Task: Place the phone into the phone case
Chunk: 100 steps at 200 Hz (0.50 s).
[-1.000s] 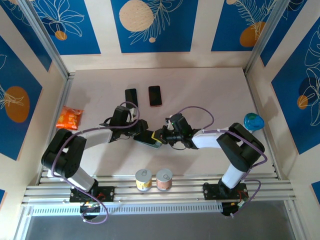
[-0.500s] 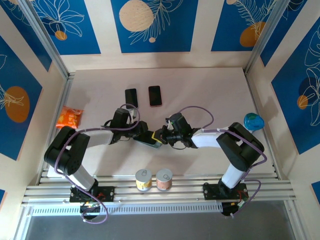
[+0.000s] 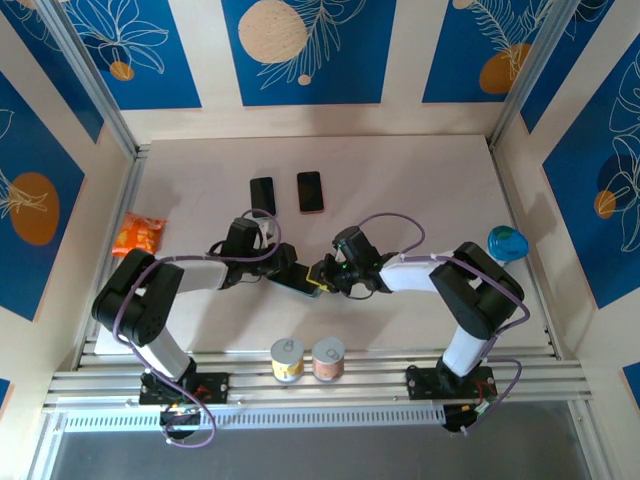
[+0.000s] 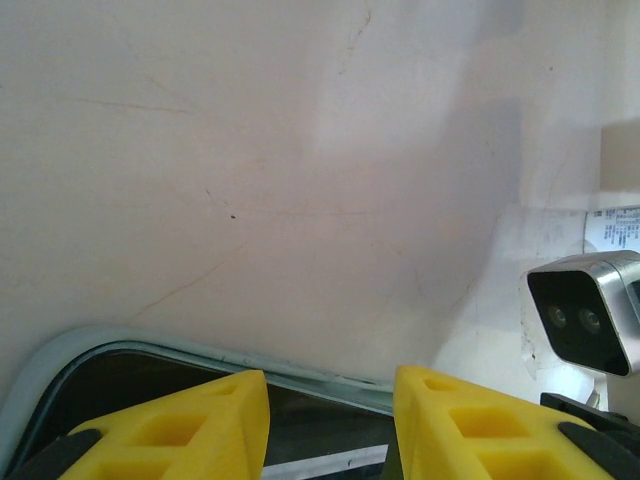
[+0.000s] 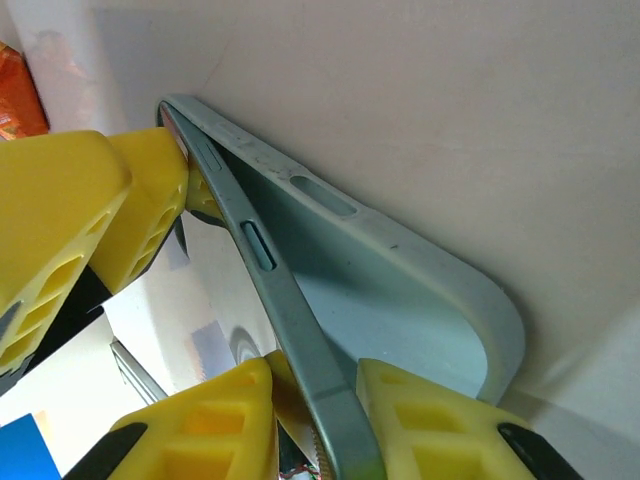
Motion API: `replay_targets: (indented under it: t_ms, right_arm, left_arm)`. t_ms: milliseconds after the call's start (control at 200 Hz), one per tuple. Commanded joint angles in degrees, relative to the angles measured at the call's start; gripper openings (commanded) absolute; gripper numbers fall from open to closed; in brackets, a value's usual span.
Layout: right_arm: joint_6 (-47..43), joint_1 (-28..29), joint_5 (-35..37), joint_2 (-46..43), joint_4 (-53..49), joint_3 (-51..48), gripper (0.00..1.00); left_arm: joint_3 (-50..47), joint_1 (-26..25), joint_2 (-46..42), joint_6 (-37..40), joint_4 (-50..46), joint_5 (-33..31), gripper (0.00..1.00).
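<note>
At the right hand [image 5: 315, 405], ribbed yellow fingers [image 5: 430, 425] are straddling the edge of the phone at a narrow gap; I cannot tell whether they are pinching it. The left hand [image 4: 330, 388] is part open at the opposite end of the case.

The case is sitting tilted between the two hands at mid counter [image 4: 250, 150]. From above, its long axis is running from 10 o'clock (left hand) to 4 o'clock (right hand).

Case: pale blue-green, matte, rounded corners, slotted button cut-outs along the side wall. The phone [image 4: 130, 378] is showing as a dark glossy panel, tilted up out of the case.

The counter is looking pale, smooth and faintly scratched. A black phone [image 3: 262, 193] and a pink-edged phone [image 3: 310, 191] are lying flat at 12 o'clock of the hands, and a crinkly orange snack bag [image 3: 138, 236] at 9 o'clock.
</note>
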Motion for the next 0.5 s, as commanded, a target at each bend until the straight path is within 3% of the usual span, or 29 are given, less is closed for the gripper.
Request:
replay_targets:
  t_ms: [0, 205, 495]
  right_arm:
    - [-1.11, 2.07, 2.97, 3.39, -11.2, 0.08, 0.23]
    - [-2.73, 2.25, 3.57, 3.7, -17.63, 3.65, 0.41]
    - [-3.8, 2.51, 5.09, 2.73, -25.43, 7.17, 0.54]
  left_arm:
    - [-1.67, -0.72, 3.52, -0.57, -0.81, -0.5, 0.4]
    - [-1.75, -0.7, 3.81, -0.7, -0.2, -0.41, 0.4]
    - [-1.48, -0.57, 4.75, -0.79, 0.77, -0.16, 0.4]
